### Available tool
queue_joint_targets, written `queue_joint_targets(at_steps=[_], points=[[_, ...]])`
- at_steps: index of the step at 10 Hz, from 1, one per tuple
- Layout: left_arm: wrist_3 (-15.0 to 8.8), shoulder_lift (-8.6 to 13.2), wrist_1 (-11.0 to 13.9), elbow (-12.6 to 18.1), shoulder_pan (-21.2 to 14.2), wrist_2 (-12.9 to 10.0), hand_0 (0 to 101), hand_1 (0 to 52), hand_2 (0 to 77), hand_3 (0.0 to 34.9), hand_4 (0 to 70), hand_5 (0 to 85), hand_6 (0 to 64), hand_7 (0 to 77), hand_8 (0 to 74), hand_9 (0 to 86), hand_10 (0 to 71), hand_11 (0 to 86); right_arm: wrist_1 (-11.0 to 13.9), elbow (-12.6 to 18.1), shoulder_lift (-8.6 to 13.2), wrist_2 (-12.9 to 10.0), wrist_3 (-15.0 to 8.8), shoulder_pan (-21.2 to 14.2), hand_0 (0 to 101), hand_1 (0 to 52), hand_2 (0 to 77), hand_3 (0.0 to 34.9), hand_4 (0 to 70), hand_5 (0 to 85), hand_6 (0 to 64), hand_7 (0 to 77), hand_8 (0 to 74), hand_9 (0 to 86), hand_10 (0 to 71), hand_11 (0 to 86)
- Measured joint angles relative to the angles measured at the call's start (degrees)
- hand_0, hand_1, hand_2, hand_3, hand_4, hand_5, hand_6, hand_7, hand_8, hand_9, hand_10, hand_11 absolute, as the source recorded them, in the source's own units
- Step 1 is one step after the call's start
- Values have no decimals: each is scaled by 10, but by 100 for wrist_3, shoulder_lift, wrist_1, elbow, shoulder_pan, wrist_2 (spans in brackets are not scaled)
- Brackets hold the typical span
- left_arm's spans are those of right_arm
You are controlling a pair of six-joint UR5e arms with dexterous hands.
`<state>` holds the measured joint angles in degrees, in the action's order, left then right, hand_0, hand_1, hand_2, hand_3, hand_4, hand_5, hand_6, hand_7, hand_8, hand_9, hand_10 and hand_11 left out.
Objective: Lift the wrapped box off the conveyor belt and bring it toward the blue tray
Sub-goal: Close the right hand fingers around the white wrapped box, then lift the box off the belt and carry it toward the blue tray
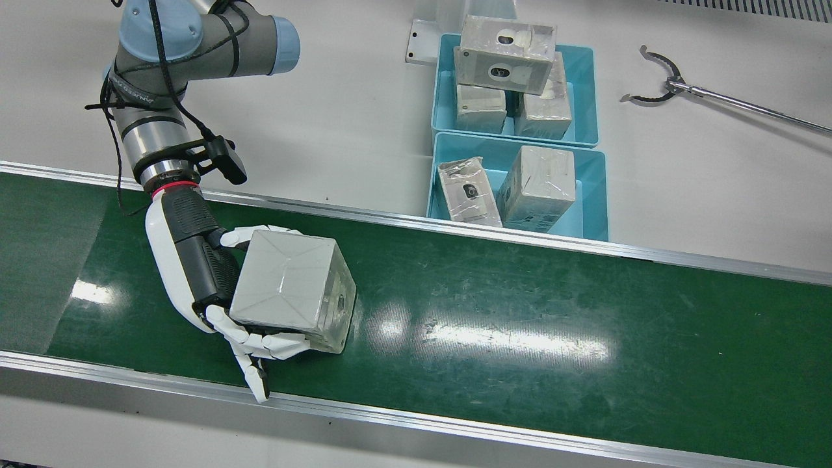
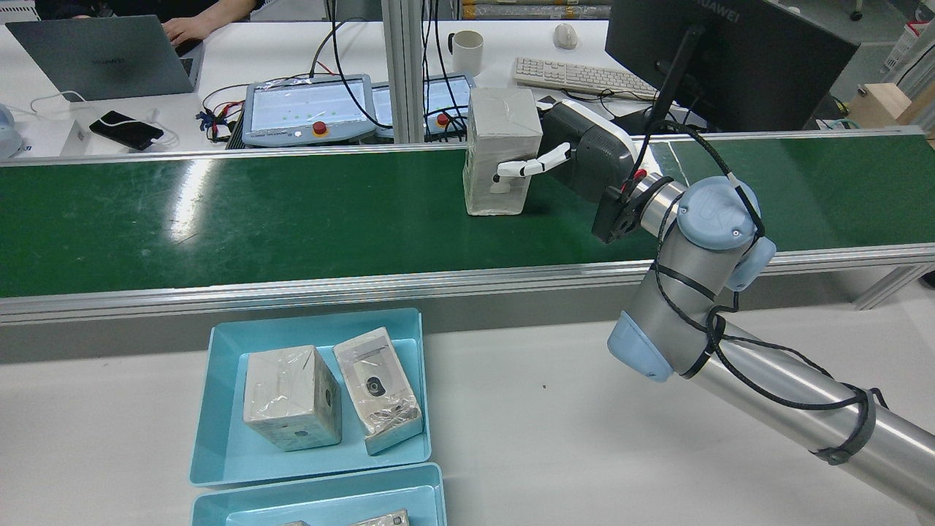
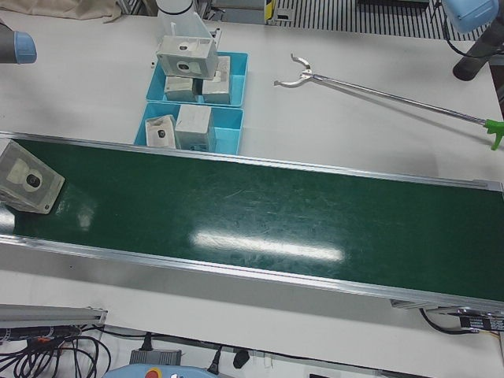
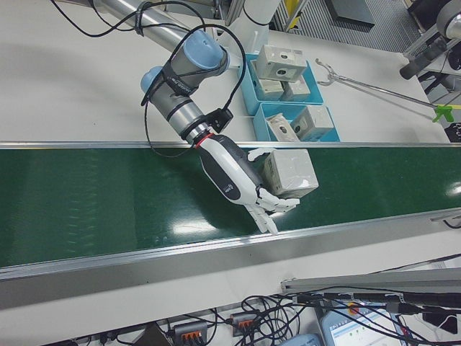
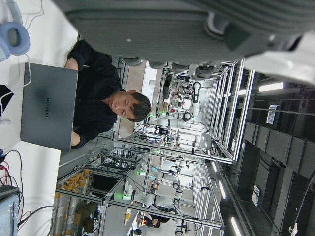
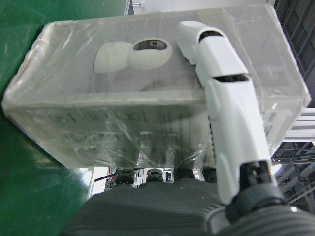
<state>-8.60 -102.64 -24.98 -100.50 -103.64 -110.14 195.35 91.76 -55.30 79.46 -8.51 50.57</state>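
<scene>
The wrapped box [image 1: 286, 286] is on the green conveyor belt [image 1: 520, 312], slightly tilted. My right hand [image 1: 195, 260] is shut on it from the side, with fingers around its sides. The rear view shows the box [image 2: 500, 139] upright with the hand [image 2: 584, 150] to its right. The right hand view shows a finger [image 6: 226, 93] pressed on the clear wrap. The nearer blue tray [image 1: 591, 195] beside the belt holds two wrapped boxes. The left hand shows only as a dark palm [image 5: 197, 24] in its own view.
A second blue tray [image 1: 585, 91] behind the first is stacked with several wrapped boxes. A long reach-grabber tool [image 1: 715, 97] lies on the white table to the right of the trays. The belt has aluminium rails [image 1: 455, 429] along both edges.
</scene>
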Motion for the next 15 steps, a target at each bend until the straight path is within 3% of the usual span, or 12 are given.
queue_joint_targets(at_steps=[1, 2, 3, 4, 5, 6, 7, 8, 10, 13, 14, 15], points=[[0, 0, 0, 0, 0, 0, 0, 0, 5, 0, 0, 11, 0, 5, 5, 5, 5, 0, 49, 22, 5, -1, 14, 16, 542, 240, 251, 68, 218, 240, 114, 305, 0, 71, 49, 16], [0, 0, 0, 0, 0, 0, 0, 0, 5, 0, 0, 11, 0, 5, 5, 5, 5, 0, 176, 107, 5, -1, 27, 60, 568, 224, 262, 32, 267, 267, 164, 338, 0, 191, 98, 93], [0, 0, 0, 0, 0, 0, 0, 0, 11, 0, 0, 11, 0, 5, 5, 0, 0, 0, 365, 258, 4, -1, 36, 131, 605, 191, 289, 5, 311, 305, 207, 376, 71, 262, 175, 191], [0, 0, 0, 0, 0, 0, 0, 0, 11, 0, 0, 11, 0, 5, 5, 0, 0, 0, 485, 384, 0, 1, 35, 180, 638, 147, 333, 0, 355, 327, 240, 404, 196, 355, 218, 267], [0, 0, 0, 0, 0, 0, 0, 0, 11, 0, 0, 11, 0, 5, 5, 5, 5, 5, 563, 536, -5, 3, 23, 215, 604, 115, 349, 0, 371, 338, 256, 420, 278, 431, 273, 333], [0, 0, 0, 0, 0, 0, 0, 0, 11, 0, 0, 11, 0, 5, 5, 5, 5, 5, 653, 723, -7, 4, -2, 231, 604, 115, 349, 0, 371, 338, 256, 420, 278, 431, 273, 333], [0, 0, 0, 0, 0, 0, 0, 0, 11, 0, 0, 11, 0, 5, 5, 5, 5, 0, 791, 996, -5, 2, -64, 216, 518, 115, 349, 0, 338, 425, 322, 485, 398, 535, 365, 398], [0, 0, 0, 0, 0, 0, 0, 0, 11, 0, 0, 11, 0, 5, 5, 5, 5, 0, 949, 1301, -3, -12, -151, 129, 518, 115, 349, 0, 338, 425, 322, 485, 398, 535, 420, 436], [0, 0, 0, 0, 0, 0, 0, 0, 5, 0, 0, 11, 0, 5, 5, 5, 5, 0, 1245, 1878, 3, -261, -292, -378, 493, 115, 349, 10, 333, 436, 333, 518, 436, 578, 469, 475], [0, 0, 0, 0, 0, 0, 0, 0, 11, 0, 0, 11, 0, 5, 5, 0, 5, 5, 1381, 2264, 11, -908, -700, -1422, 471, 115, 349, 8, 327, 436, 344, 556, 469, 622, 513, 513], [0, 0, 0, 0, 0, 0, 0, 0, 11, 0, 0, 5, 0, 5, 5, 5, 0, 5, 1388, 2306, 44, -1151, -880, -1835, 464, 11, 420, 7, 327, 436, 349, 589, 502, 698, 556, 556], [0, 0, 0, 0, 0, 0, 0, 0, 11, 0, 0, 11, 0, 5, 5, 0, 5, 0, 1390, 2300, 99, -1320, -1064, -2202, 457, 11, 420, 0, 327, 436, 349, 649, 556, 704, 595, 616]])
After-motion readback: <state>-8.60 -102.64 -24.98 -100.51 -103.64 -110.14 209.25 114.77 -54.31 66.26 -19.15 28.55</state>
